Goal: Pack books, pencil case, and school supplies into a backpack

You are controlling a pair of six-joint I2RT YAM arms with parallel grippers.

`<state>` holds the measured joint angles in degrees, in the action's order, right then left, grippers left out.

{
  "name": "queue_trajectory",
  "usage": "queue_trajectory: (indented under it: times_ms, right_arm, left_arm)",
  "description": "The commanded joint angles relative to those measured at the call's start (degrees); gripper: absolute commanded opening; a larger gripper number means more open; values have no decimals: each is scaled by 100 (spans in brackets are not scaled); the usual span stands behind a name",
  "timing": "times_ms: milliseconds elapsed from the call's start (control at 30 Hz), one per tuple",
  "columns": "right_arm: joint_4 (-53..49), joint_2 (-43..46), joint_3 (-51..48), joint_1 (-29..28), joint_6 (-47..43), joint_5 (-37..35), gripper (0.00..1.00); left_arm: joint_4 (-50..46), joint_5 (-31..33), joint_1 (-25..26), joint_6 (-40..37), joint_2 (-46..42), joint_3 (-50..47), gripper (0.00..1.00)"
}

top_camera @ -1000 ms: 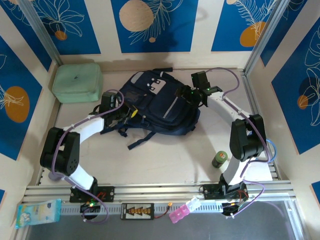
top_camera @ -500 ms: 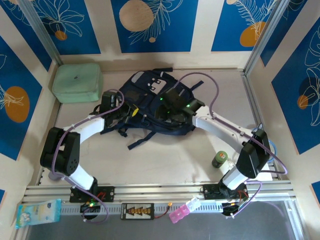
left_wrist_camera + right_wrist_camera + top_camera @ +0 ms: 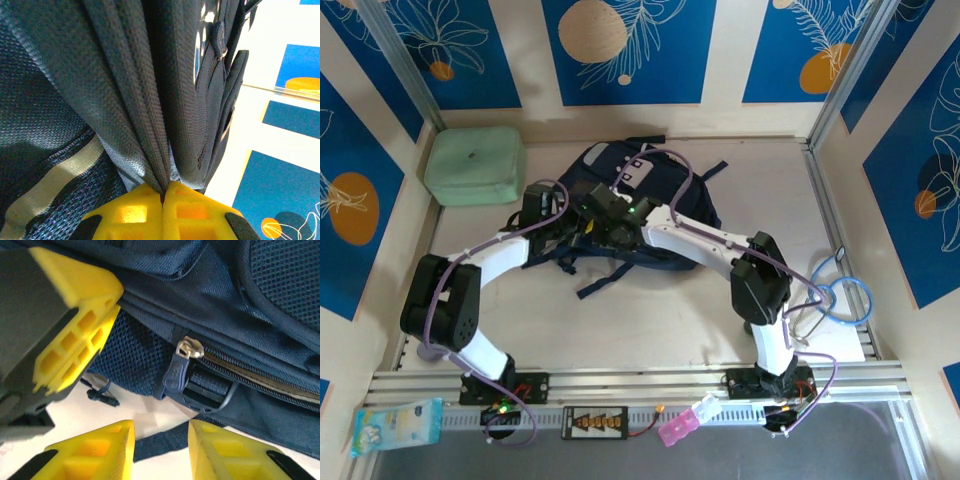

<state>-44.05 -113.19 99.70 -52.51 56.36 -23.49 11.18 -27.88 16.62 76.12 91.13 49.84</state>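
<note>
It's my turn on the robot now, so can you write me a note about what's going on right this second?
Left gripper: jaws shut on a fold of the backpack fabric.
Right gripper: jaws apart, holding nothing, close to the zipper pull.
The backpack lies flat mid-table, and its zip looks closed where visible. Mint-green case sits in the far left corner.
Done: backpack gripped.
Left: probably grab the pull, open the zip, then pack everything in.
</note>
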Motion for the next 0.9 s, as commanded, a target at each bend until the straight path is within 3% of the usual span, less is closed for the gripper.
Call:
queue_trajectory:
  times_ms: [0,333,633,867]
  right_arm:
    - [-401,-255,406,-11,208,-319,33]
    - [-817,-651,798,1,377,-832,33]
    - [-948,-958,990,66,287,-736,33]
    - [-951,-695,662,86,302,-766,19]
  left_arm:
    - [508,-393,69,35,-192,6,0]
    - [561,-440,69,59,-232,-30,0]
    - [570,-422,69,74,-228,-30,0]
    - [499,-407,67,18,-221,-2,0]
